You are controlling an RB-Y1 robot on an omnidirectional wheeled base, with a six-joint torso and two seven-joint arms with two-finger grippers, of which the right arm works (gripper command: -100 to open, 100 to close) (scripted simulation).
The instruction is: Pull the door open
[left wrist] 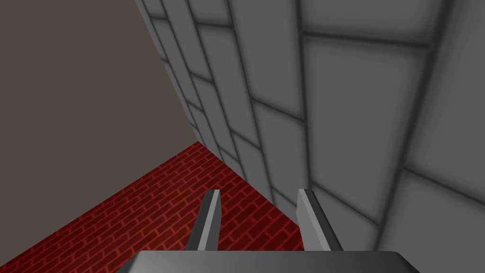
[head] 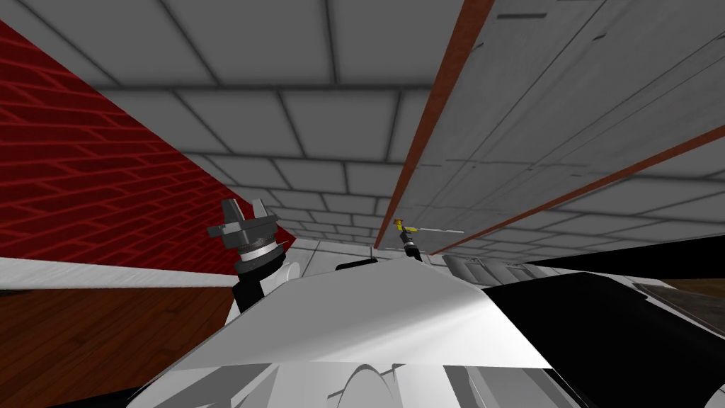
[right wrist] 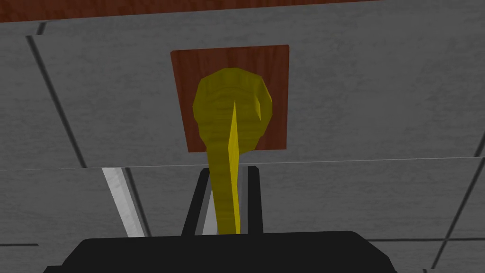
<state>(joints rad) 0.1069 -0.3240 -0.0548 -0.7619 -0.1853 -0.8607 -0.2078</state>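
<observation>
The right gripper (right wrist: 228, 170) pinches the yellow lever handle (right wrist: 232, 109) of the grey door (head: 538, 120), just right of centre in the head view. The left gripper (head: 245, 210), left of centre, stands spread before a red brick wall (head: 85, 191).

Yellow handle (right wrist: 227, 113) on red-brown plate (right wrist: 182, 95) (wood grain) — grey door (right wrist: 379, 95); red brick-patterned wall (head: 85, 184).

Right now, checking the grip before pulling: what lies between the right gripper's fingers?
The yellow handle, its lever clamped between the fingers of the right gripper, as the right wrist view shows.
</observation>
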